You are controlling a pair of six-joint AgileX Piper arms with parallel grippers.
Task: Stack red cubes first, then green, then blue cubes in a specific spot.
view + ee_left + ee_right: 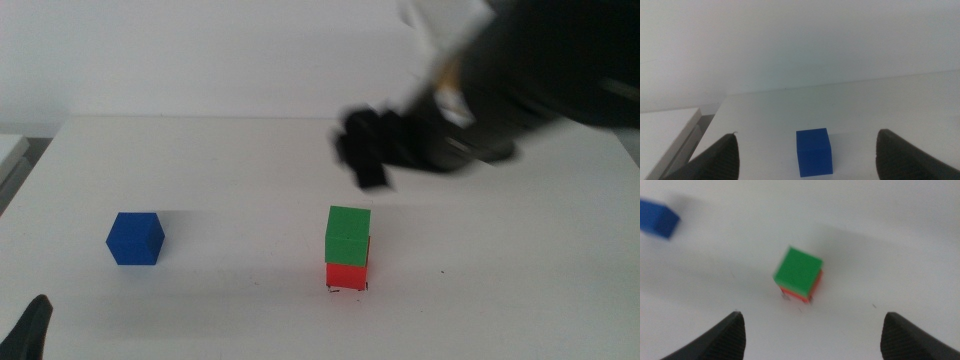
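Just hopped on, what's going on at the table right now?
The green cube sits on the red cube at the marked spot. The right gripper is above and behind that stack, open and empty. The blue cube lies alone on the table, off to the left. The left gripper faces it with jaws open, touching nothing. Blue is not yet stacked.

A white table [250, 170] spreads under the left claw [806, 133] and the right claw [812, 313]. A plain white wall [790, 40] rises at the table's far edge, ahead of the left claw. A white slab [667, 127] lies ahead of the left claw and off to its outer side, just past the table's edge, with a narrow grey gap [704, 124] between them. A black speck [873, 305] marks the table below the right claw.
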